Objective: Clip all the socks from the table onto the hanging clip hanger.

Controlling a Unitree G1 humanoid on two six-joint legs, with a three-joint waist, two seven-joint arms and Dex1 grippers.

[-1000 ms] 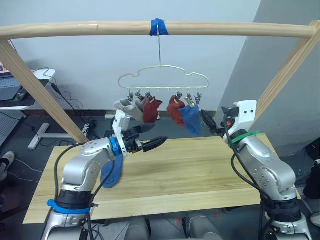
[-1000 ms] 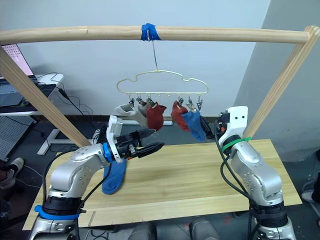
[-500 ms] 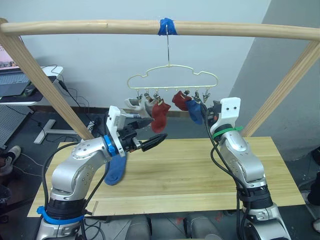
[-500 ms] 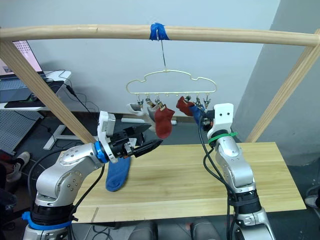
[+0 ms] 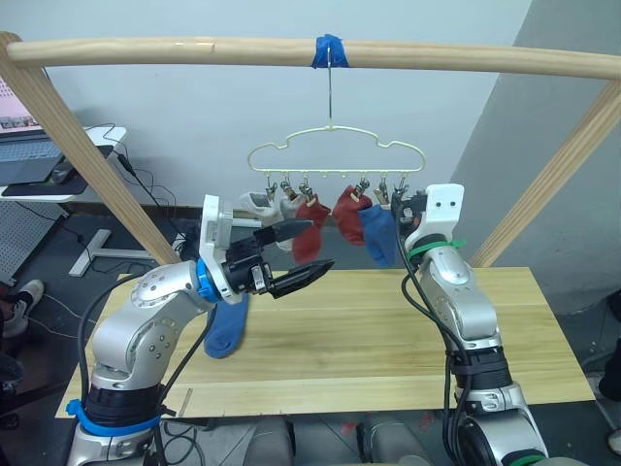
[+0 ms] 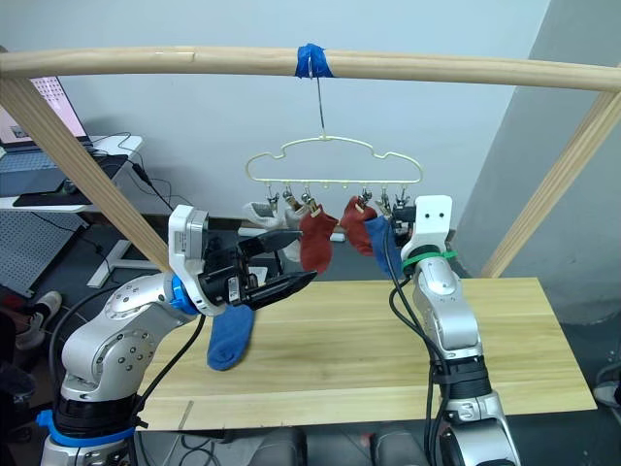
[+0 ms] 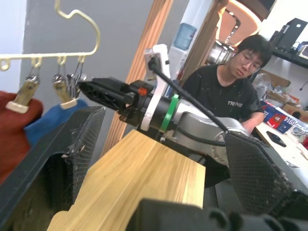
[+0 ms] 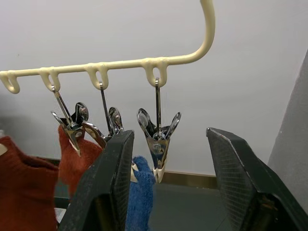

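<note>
Under the clip hanger [image 5: 335, 155], right gripper [image 8: 166, 159] brackets the empty end clip [image 8: 158, 139], jaws open. Left gripper [image 5: 296, 257] at 9 o'clock, jaws open, last blue sock [image 5: 225, 325] lying on the table beneath. Next: squeeze clip, feed sock in.

Clip hanger [image 6: 335, 166] hooked on wooden rail [image 6: 310, 64], grey, red and blue socks [image 6: 317, 243] clipped below it, left gripper [image 6: 288, 262] open under them, blue sock [image 6: 230, 336] lying on the table beneath.

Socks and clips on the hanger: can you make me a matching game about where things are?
Things:
1. blue tape
2. grey sock
3. empty clip

Places:
A. just in front of the open right fingers
B. wrapped round the wooden rail
C. clipped at the left end of the hanger

Pairs: 1-B, 2-C, 3-A
</note>
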